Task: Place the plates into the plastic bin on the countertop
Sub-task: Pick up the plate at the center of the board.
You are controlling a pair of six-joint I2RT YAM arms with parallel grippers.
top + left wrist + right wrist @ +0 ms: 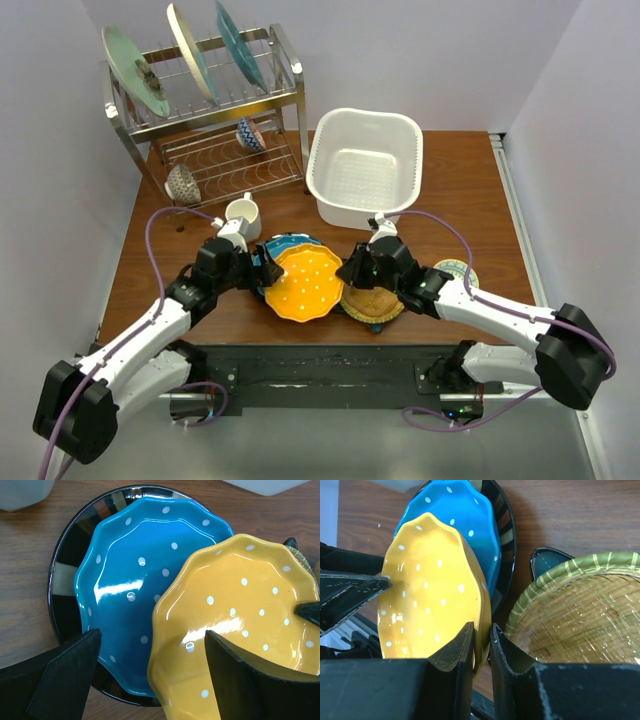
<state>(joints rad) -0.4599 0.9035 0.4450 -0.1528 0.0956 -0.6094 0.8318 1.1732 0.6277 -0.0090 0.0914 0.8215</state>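
Nothing in bin (366, 112) yet; orange plate held up, three plates on rack, others on table (470, 200), mid-frame. Right end effector (481, 640) pinches orange plate (427, 595) rim; left end effector (152, 640) wide open, empty.

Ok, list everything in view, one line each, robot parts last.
orange dotted plate: one, orange, held above stack, front centre
blue dotted plate: one, blue, beneath it
black-rimmed plate: one, black-cream, stack bottom
amber plate: one, amber, right of stack
star-shaped plate: one, dark blue, under amber plate
plastic bin: one, white, back centre
dish rack: one, steel, back left
upright plates: three, green, cream, teal, atop rack
bowls: two, patterned, rack's lower tier
mug: one, white, before the rack
small bowl: one, yellow-centred, far right
left gripper: one, black, open over stack
right gripper: one, black, shut on orange plate
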